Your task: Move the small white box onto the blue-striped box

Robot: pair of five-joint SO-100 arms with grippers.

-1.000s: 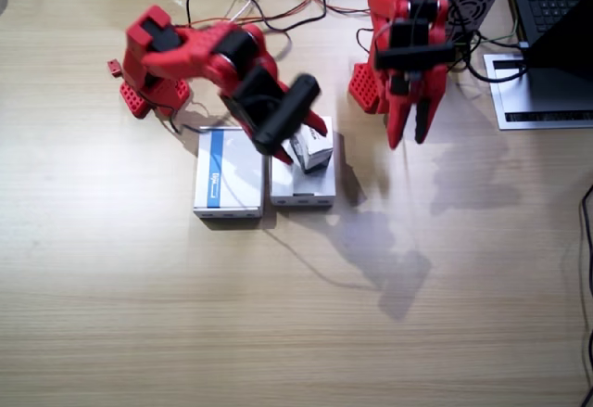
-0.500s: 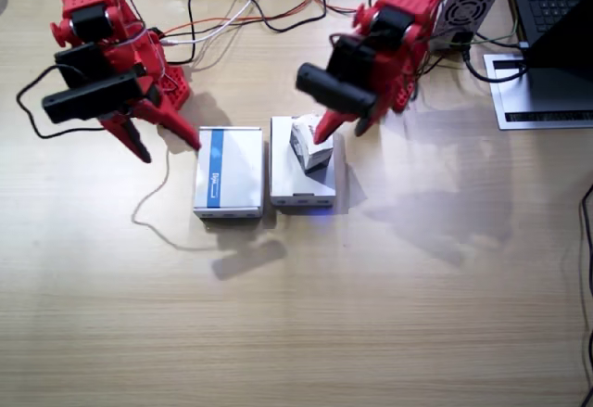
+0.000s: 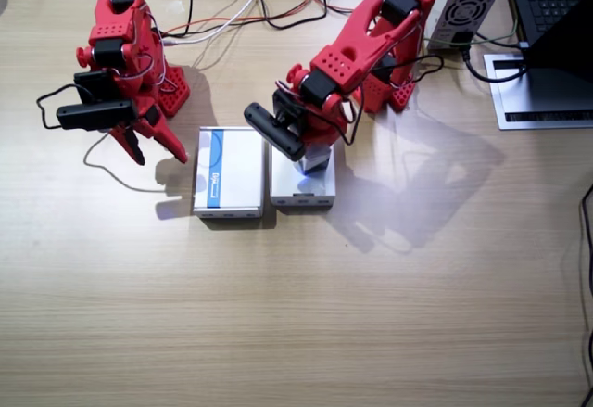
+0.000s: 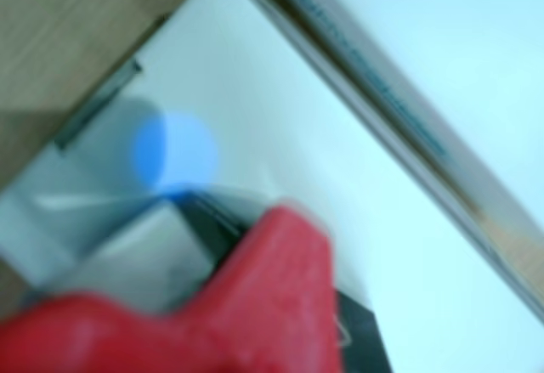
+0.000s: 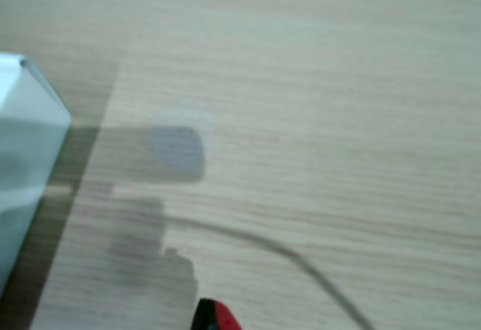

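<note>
The blue-striped box (image 3: 228, 171), long axis twelve-to-six, lies bare at nine o'clock of the plain white box (image 3: 302, 184), where the small white box (image 3: 317, 158) sits under the left gripper (image 3: 313, 153), grip unclear, so the transfer remains, its heading hidden.

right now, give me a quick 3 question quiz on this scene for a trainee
1. True or false: the small white box already lies on the blue-striped box.
2. Which arm's tool is down at the small white box?
A. left arm
B. right arm
C. neither
3. Fill in: the small white box rests on the ____ white box, beside the striped one.

Key:
1. False. It is on the other flat box.
2. A. The left tool is at it; the right tool hangs over bare table.
3. plain
</note>
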